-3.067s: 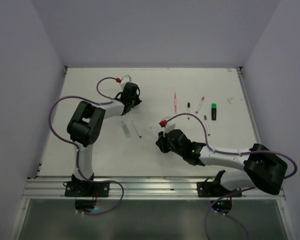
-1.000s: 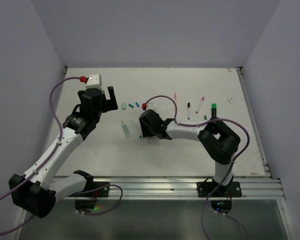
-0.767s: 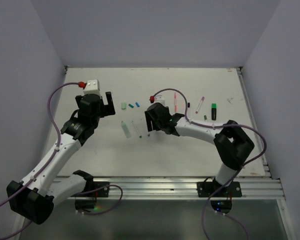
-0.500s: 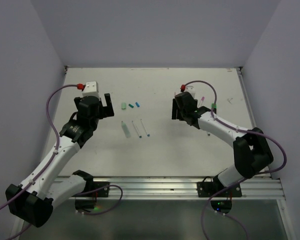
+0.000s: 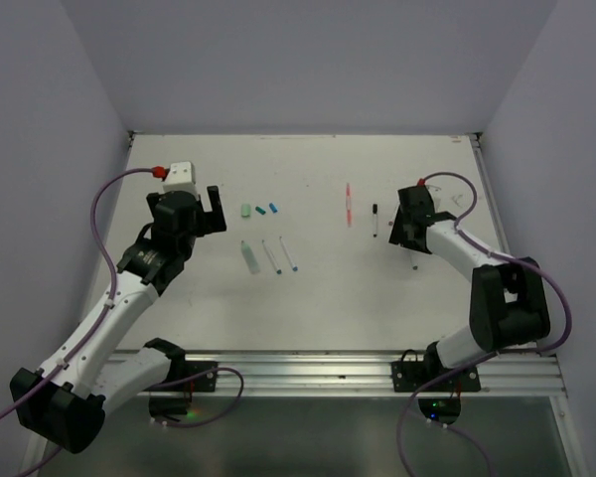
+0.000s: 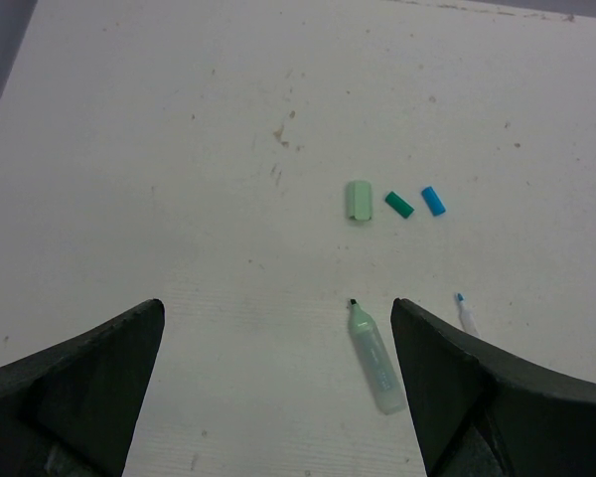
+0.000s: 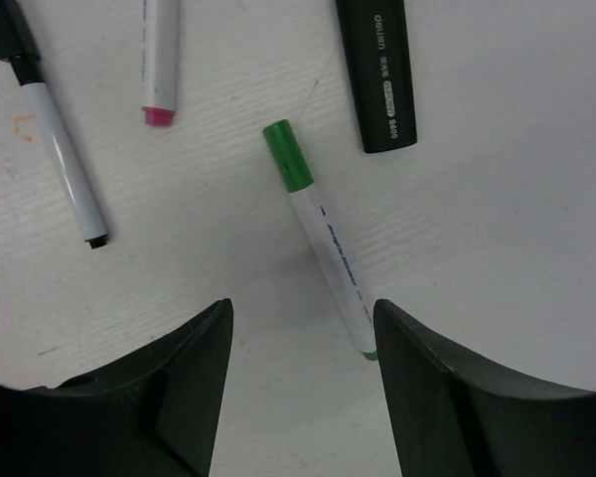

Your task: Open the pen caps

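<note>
Three loose pen caps lie in a row: pale green [image 6: 358, 201] [image 5: 245, 210], teal [image 6: 398, 205] and blue [image 6: 433, 201]. My left gripper [image 6: 277, 308] [image 5: 214, 209] hovers open, left of them, holding nothing. Below the caps lie an uncapped pale green highlighter [image 6: 375, 356] and a blue-tipped pen [image 6: 464, 312]. My right gripper [image 7: 303, 308] [image 5: 407, 231] is open just above a white pen [image 7: 333, 253] with its bright green cap [image 7: 287, 155] on; the pen's tail lies by the right finger. A pen with a black cap [image 7: 8, 30] lies to the left.
A black highlighter body [image 7: 377, 70] and a white pen with a magenta end [image 7: 159, 60] lie beyond the green pen. A pink pen [image 5: 348, 204] and two white pens [image 5: 271, 255] lie mid-table. The table's right edge [image 5: 497, 229] is close to my right arm.
My right arm has swung from the middle of the table to the far right, over the capped pens. The left arm has risen, moved back and opened.
</note>
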Controlling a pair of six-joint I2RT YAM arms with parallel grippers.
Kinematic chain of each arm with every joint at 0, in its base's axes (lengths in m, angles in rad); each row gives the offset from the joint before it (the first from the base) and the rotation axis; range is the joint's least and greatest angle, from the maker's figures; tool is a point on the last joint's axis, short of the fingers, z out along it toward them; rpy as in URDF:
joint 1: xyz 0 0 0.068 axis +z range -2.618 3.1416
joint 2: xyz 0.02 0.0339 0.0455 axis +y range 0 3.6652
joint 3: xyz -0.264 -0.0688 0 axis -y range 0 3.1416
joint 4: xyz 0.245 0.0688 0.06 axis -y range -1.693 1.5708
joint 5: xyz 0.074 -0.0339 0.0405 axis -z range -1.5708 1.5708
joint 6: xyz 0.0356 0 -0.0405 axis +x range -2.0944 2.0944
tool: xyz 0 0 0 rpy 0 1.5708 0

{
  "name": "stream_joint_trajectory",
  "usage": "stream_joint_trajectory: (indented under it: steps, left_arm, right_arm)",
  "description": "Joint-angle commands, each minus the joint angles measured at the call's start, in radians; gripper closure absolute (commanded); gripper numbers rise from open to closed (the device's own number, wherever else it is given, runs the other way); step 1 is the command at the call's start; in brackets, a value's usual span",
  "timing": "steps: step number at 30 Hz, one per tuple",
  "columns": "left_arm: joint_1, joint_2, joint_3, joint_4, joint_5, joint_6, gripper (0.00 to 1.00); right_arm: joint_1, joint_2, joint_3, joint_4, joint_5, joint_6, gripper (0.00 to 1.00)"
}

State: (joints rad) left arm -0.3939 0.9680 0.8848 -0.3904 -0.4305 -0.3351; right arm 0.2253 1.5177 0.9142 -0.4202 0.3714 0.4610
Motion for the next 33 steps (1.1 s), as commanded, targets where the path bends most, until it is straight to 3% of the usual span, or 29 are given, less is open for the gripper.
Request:
stream_joint_trajectory:
  steps: [1,9,18,31,33]
  left_arm:
    - [0.006,-0.012,-0.006,0.008,0.001,0.022,0.00]
    - [0.009,-0.006,-0.007,0.005,-0.007,0.024,0.00]
    - [0.009,0.001,-0.009,0.007,-0.008,0.025,0.00]
    - [0.009,-0.003,-0.020,0.024,0.079,0.030,0.00]
    - [0.009,0.000,-0.018,0.027,0.122,0.009,0.00]
  right_arm:
    - [-0.047,0.016,-0.011,-0.009,-0.045,0.021,0.38]
    - [-0.104,0.101,-0.012,0.026,-0.138,0.019,0.41]
    - [-0.109,0.142,-0.015,0.029,-0.203,0.008,0.50]
    - [-0.080,0.039,-0.109,0.047,-0.284,-0.002,1.00]
    - [-0.041,0.001,-0.120,0.044,-0.307,-0.010,1.00]
